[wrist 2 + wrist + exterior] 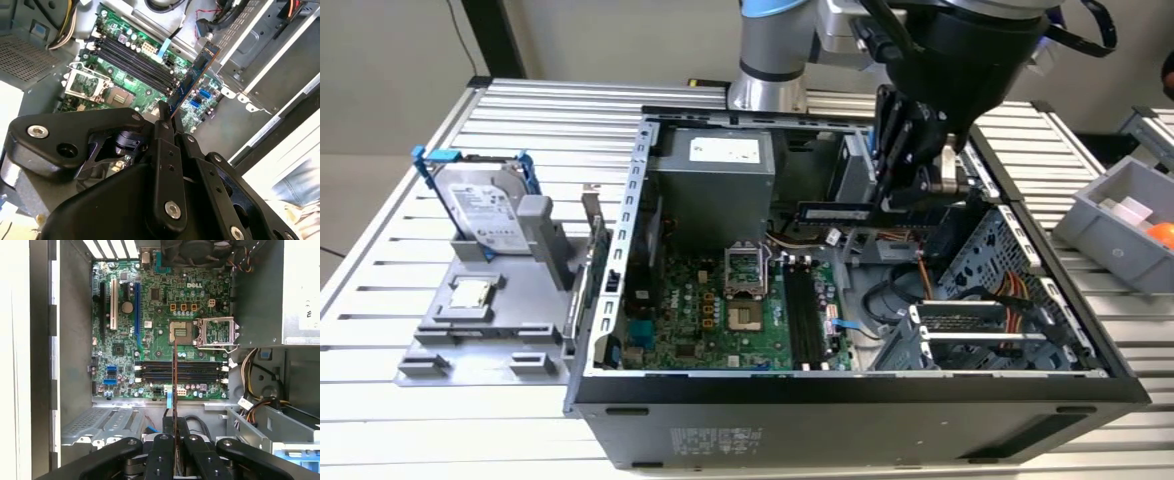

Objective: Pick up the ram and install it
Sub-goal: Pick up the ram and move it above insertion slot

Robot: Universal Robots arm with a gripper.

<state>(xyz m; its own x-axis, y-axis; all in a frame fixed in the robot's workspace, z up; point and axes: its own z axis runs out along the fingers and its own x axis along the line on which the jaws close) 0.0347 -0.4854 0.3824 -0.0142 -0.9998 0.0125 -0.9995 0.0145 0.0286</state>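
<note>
It was a robotics lab or workshop: an open computer case (854, 420) sat on a slatted aluminium bench (380, 300), a grey parts bin (1101, 215) at its three o'clock.

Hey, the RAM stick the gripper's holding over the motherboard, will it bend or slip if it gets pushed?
Probably stiff: the ram juts straight from the jaws without sagging. Likely light, being a thin flat board. It may pivot under a push, since the gripper pinches only near the middle.
</note>
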